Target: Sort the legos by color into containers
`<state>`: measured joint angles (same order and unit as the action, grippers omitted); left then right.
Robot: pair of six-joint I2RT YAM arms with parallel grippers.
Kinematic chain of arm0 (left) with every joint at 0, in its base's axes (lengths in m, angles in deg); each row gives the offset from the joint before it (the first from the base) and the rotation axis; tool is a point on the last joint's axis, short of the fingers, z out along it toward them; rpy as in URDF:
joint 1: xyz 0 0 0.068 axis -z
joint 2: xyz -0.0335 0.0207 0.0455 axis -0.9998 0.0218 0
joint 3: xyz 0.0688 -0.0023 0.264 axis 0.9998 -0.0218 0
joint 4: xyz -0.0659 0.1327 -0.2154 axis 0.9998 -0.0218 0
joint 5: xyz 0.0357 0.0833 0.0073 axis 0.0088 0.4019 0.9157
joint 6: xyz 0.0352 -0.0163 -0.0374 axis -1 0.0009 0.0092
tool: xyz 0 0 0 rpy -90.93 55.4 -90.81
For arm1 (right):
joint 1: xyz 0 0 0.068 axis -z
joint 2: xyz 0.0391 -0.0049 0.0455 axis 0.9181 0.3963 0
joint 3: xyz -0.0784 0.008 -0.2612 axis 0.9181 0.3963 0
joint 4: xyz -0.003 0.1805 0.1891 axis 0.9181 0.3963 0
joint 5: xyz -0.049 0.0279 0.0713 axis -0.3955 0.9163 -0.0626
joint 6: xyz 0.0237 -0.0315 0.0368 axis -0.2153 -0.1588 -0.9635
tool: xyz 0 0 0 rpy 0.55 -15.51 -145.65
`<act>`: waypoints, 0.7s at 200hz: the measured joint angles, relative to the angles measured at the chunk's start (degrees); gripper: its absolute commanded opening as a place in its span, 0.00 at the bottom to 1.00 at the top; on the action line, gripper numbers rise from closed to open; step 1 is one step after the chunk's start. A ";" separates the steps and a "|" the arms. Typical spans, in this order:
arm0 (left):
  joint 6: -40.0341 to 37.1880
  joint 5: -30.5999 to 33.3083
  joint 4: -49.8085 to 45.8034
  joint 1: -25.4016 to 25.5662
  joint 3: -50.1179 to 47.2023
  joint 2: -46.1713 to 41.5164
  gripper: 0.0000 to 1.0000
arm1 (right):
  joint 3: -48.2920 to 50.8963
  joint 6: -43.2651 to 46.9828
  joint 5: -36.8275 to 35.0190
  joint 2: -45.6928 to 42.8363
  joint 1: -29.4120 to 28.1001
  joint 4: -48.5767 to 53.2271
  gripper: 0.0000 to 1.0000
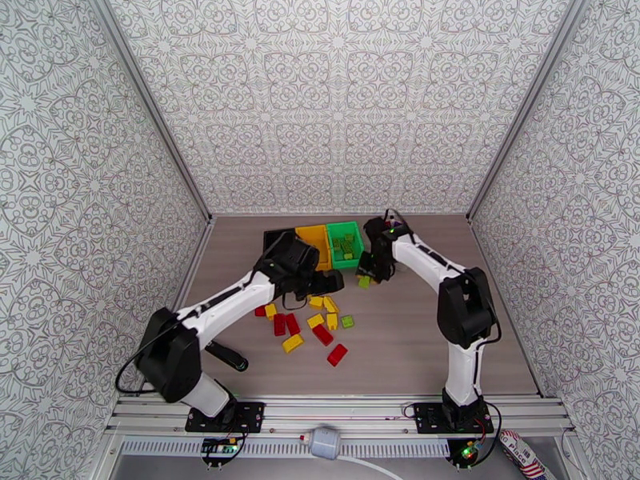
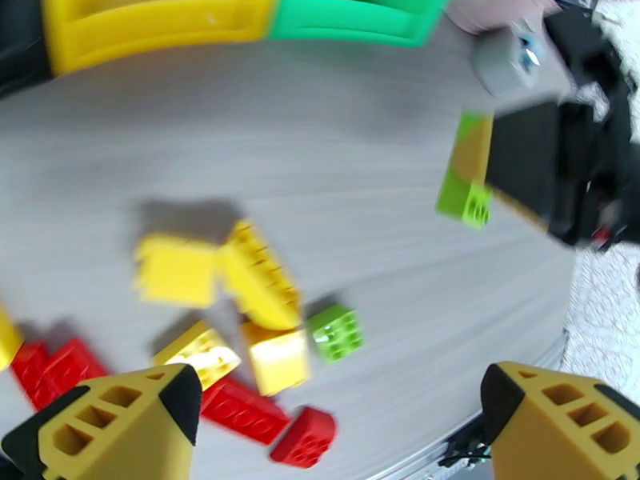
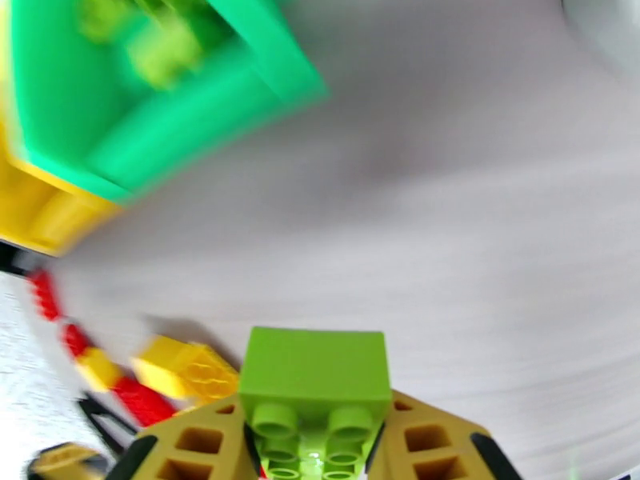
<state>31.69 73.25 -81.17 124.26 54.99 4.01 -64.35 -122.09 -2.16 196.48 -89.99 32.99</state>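
Colours: black bin [image 1: 278,232], yellow bin [image 1: 310,230], green bin [image 1: 342,226]; red legos [image 1: 322,334], yellow legos [image 1: 293,343], lime legos [image 1: 347,322]; worktop [image 1: 424,330] grey-brown woodgrain; walls [image 1: 336,98] white with a grey medallion pattern; rails [image 1: 152,106] silver; arms [image 1: 232,302] white, black joints; claw fingers [image 2: 112,430] ochre, black-edged.

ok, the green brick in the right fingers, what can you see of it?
The lime green brick looks like glossy plastic: blocky, smooth sides, round studs in two rows facing the wrist camera. It is pinched on opposite sides between the right arm's fingers; nothing else visibly touches it. From above, it is just off the near side of the green bin, not in it.
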 measured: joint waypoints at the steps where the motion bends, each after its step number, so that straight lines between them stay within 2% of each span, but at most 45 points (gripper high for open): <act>1: -0.04 -0.07 0.02 0.00 0.15 0.17 0.97 | -0.59 -0.02 0.22 0.15 0.15 0.04 0.20; 35: -0.61 -2.56 1.42 -1.20 3.89 3.04 0.97 | -14.25 -1.07 3.56 6.25 2.60 0.52 0.24; 54: -0.55 -3.32 2.12 -3.04 4.59 3.04 0.97 | -22.36 -2.10 5.49 11.41 3.34 0.81 0.29; 93: -0.61 -3.93 2.32 -6.40 4.79 2.99 0.96 | -41.07 -4.61 9.25 23.85 3.56 3.04 0.56; 115: -0.63 -3.91 2.29 -7.15 3.87 1.97 0.97 | -43.93 -5.55 10.51 26.12 3.56 3.50 0.63; 140: -0.61 -3.80 2.32 -7.67 1.31 -1.07 0.97 | -42.16 -5.33 11.32 25.35 3.56 3.21 0.64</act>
<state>31.08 69.45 -78.86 116.59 56.31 2.94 -106.51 -127.42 9.17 221.83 -86.42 36.20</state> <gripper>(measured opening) 0.966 0.636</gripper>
